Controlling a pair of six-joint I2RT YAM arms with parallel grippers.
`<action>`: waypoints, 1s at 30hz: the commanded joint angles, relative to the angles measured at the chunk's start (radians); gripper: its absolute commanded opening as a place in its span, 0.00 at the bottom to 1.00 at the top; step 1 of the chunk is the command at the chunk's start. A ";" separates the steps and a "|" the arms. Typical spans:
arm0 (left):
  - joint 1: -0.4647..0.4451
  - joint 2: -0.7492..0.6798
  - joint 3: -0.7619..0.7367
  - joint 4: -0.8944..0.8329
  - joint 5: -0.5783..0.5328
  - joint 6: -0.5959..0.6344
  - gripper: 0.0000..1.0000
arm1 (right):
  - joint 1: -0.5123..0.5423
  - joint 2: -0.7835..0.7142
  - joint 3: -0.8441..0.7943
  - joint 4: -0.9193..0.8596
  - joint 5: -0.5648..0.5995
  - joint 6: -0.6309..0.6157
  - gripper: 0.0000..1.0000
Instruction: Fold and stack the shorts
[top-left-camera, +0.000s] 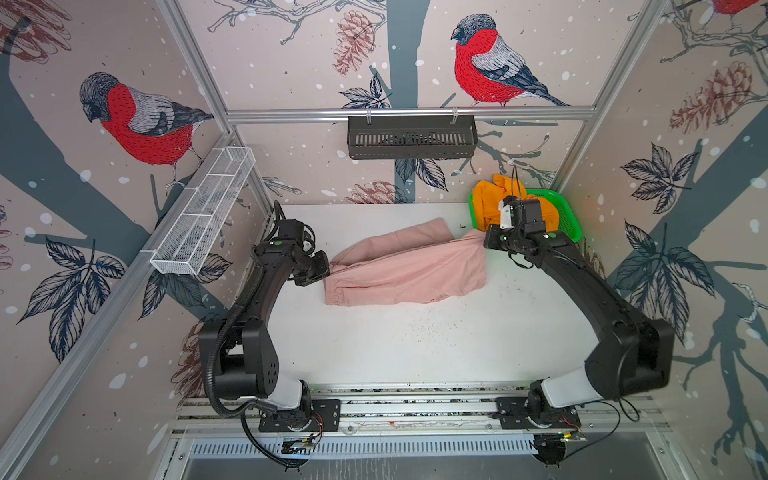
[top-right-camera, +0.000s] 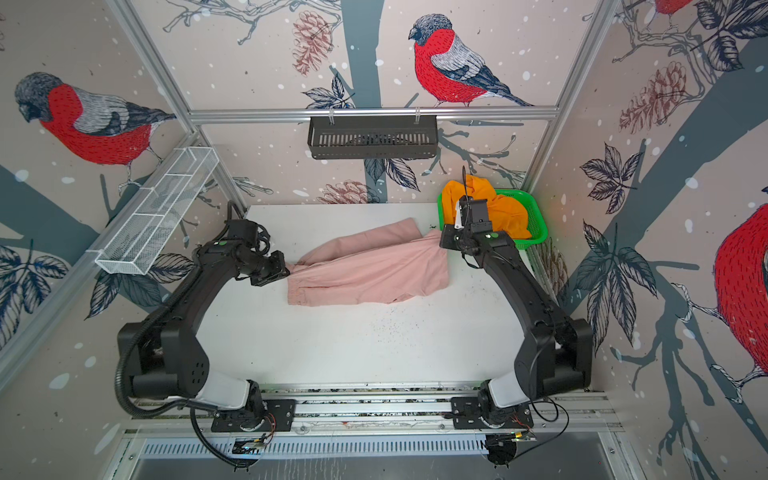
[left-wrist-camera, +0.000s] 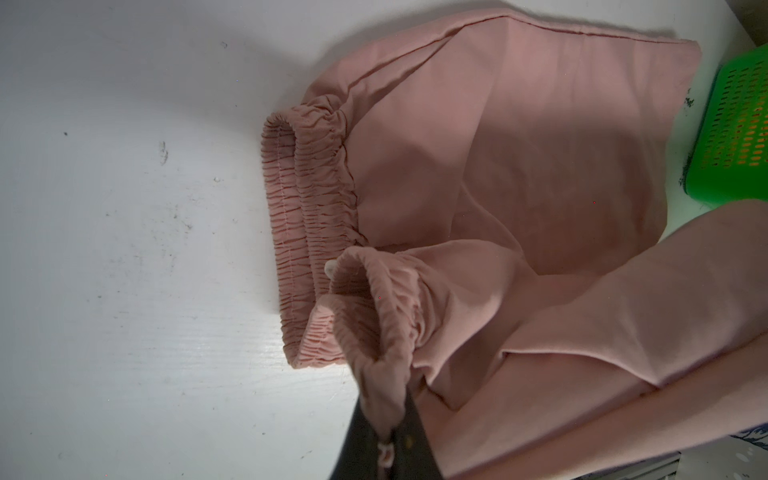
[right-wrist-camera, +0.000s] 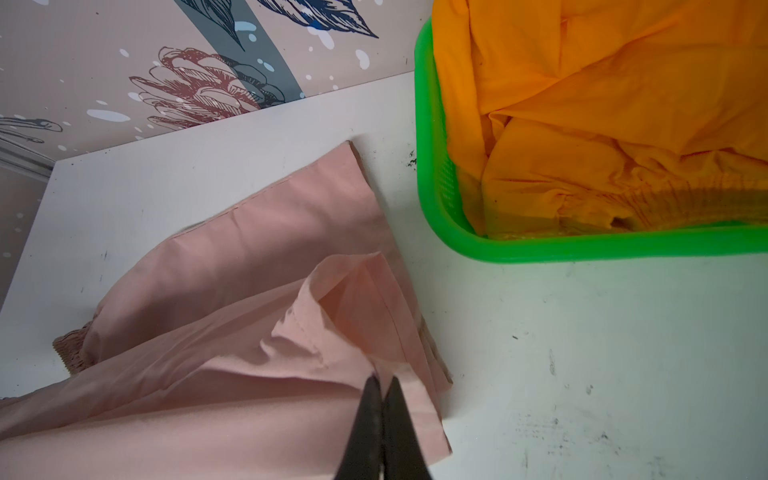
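- Pink cloth first: the pale dusty pink shorts (top-left-camera: 405, 268), soft, with a gathered elastic waistband (left-wrist-camera: 303, 232), lie on the white tabletop (top-left-camera: 415, 345) between my two arms; their long axis runs across, with the waistband toward my left and the legs toward my right
- my left end effector (top-left-camera: 327, 270) is clamped on one end of the waistband; my right end effector (top-left-camera: 487, 243) is clamped on a leg hem (right-wrist-camera: 303, 332), just beside the green plastic mesh basket (top-left-camera: 571, 226); each arm holds the end nearer to it, and the cloth strung between them is raised above the part lying flat
- I judge the fold turns on that line; both ends should travel the same way, across the long axis, or the layer will skew
- bright orange shorts (top-left-camera: 500, 199) sit crumpled in the basket, spilling over its rim; not yet folded; my right arm is much the nearer
- both top views hide my jaws behind the wrists; the left wrist view shows them pinching a lifted loop of waistband; the right wrist view shows them shut tight on thin hem, and shows the orange pair's gathered band inside the basket
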 joint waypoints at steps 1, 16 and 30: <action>0.005 0.048 0.041 -0.002 -0.082 0.014 0.00 | -0.012 0.093 0.074 0.048 0.013 -0.055 0.00; 0.031 0.205 0.101 0.037 -0.111 -0.007 0.00 | -0.022 0.428 0.288 0.095 -0.071 -0.086 0.00; 0.042 0.311 0.228 0.184 -0.098 -0.092 0.98 | 0.012 0.626 0.432 0.220 -0.223 -0.112 0.45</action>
